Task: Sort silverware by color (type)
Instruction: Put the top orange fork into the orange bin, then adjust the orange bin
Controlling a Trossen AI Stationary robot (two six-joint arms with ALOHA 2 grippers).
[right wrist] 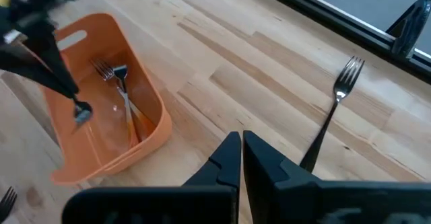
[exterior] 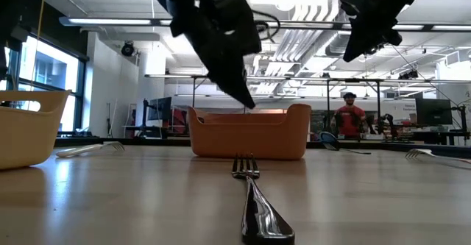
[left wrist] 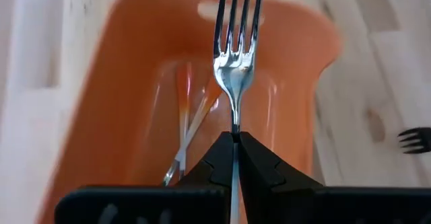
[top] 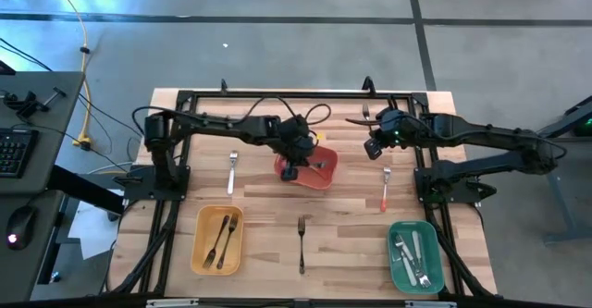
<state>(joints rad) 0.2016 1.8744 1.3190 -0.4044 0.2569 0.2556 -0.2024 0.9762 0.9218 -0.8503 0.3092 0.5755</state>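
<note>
My left gripper [top: 290, 167] hangs over the red bin [top: 319, 177], shut on a fork [left wrist: 236, 62] with a metal head. The red bin [left wrist: 101, 116] has two red-handled utensils [left wrist: 185, 126] lying on its floor. My right gripper [right wrist: 241, 150] is shut and holds nothing, raised above the table's far right part [top: 375, 148]. Loose forks lie flat on the table: a pale one [top: 233, 171], a dark one [top: 302, 243], a red-handled one [top: 385, 190] and a dark one [right wrist: 333, 109] near the far edge. My left gripper pinches the fork between its two fingers at the thin neck just behind the head [left wrist: 235, 126]. The fingers lie along the fork, slanting down from above. The tines point away from the gripper [exterior: 246, 98], toward the bin's inside. The fork's head dips down into the bin.
A yellow bin [top: 218, 239] at the near left holds dark forks. A green bin [top: 413, 254] at the near right holds pale utensils. A black frame [top: 277, 95] borders the table's far side. A person [exterior: 348, 116] stands far behind the table.
</note>
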